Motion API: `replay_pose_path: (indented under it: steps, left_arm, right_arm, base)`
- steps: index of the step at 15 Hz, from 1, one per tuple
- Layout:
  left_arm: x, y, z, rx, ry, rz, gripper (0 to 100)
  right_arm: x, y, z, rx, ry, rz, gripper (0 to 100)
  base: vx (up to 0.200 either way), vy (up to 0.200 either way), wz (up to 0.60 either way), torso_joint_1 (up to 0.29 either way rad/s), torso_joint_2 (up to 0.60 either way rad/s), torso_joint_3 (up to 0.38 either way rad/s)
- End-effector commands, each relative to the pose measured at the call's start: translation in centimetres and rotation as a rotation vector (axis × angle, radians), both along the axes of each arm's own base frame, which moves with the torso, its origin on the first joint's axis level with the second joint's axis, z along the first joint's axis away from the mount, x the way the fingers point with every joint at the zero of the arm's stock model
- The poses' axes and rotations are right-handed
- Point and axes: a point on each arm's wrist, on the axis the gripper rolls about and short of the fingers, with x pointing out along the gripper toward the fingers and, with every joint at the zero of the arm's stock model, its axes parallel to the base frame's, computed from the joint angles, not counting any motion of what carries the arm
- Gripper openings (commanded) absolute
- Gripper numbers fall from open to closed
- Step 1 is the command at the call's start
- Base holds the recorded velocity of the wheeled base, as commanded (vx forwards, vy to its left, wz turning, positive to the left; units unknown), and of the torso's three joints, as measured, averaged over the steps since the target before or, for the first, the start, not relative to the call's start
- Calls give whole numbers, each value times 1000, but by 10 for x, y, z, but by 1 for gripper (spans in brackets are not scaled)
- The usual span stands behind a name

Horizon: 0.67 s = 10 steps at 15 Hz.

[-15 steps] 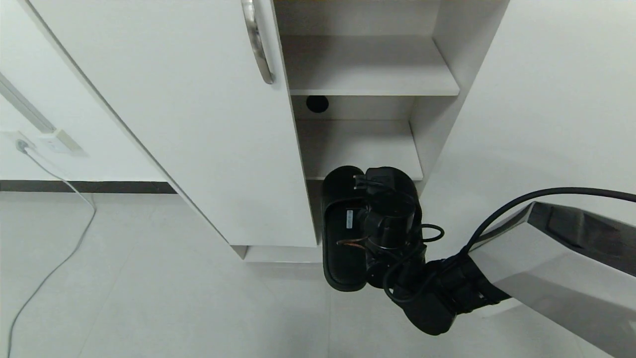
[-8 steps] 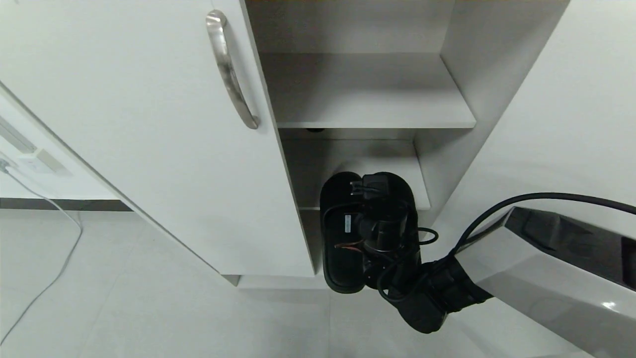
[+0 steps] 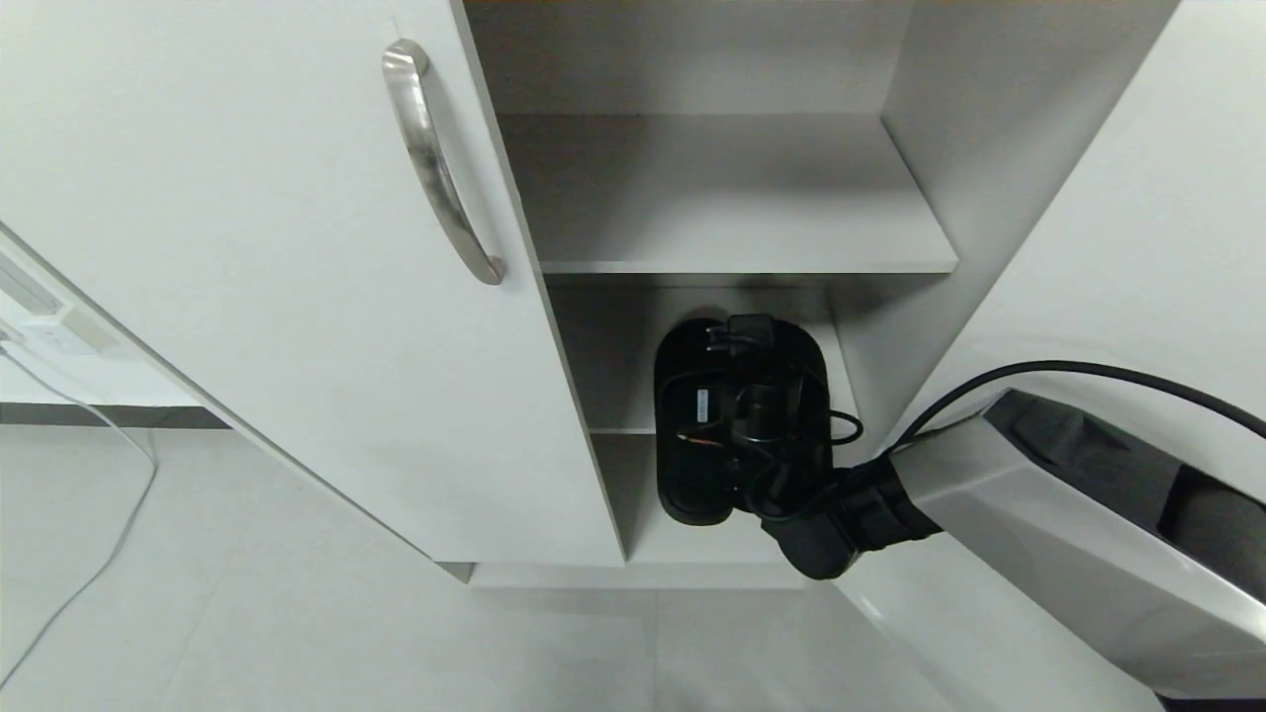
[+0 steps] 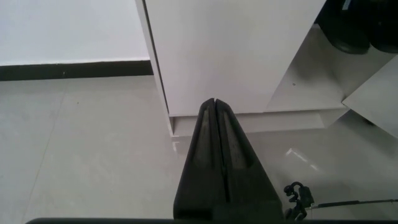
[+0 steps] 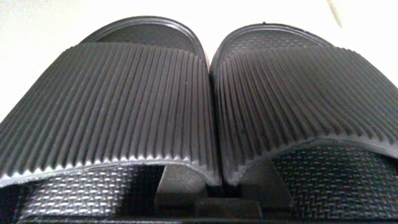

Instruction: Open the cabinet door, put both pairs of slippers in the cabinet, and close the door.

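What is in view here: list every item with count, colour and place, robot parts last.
cabinet: one, white, straight ahead, standing open
cabinet doors: two, white, the left one closed, the right one swung open to the right
handle: one, silver, curved, on the left door near its free edge
shelves: two, white, inside the cabinet, one above the other
slippers: one pair, black, ribbed straps, side by side at the cabinet opening, level with the lower shelf
socket: one, white, on the wall far left
cable: one, grey, hanging from the socket to the floor
floor: pale tiles, dark skirting strip at the wall
right gripper: black, clamped on the slippers
left gripper: black, closed, low over the floor facing the cabinet base
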Motion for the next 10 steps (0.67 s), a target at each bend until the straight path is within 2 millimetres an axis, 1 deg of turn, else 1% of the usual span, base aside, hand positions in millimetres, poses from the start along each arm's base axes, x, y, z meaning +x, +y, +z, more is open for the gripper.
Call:
replay_pose_path:
  steps: [1,3,4,5,6,8,10]
  left_arm:
    - [0,0,0,0,1,-1,0]
    - [0,0,0,0,1,-1,0]
    - [0,0,0,0,1,1,0]
    - [0,0,0,0,1,1,0]
    - [0,0,0,0,1,-1,0]
    - [0,0,0,0,1,1,0]
    - [0,0,0,-1,1,1,0]
  right_arm:
    - [20,4,-2,-3,1,-12,0]
    - [33,7,7,5,-8,-21,0]
    - [35,8,8,5,-8,-21,0]
    - [45,7,13,5,-8,-36,0]
    - [49,7,16,6,-9,-41,0]
    - [54,7,22,8,-13,-47,0]
    - [57,4,20,-10,10,-54,0]
  base:
    - [0,0,0,0,0,0]
    - [0,0,0,0,0,0]
    - [0,0,0,0,0,0]
    - [0,0,0,0,0,0]
    - [0,0,0,0,0,0]
    - [0,0,0,0,0,0]
    - [0,0,0,0,0,0]
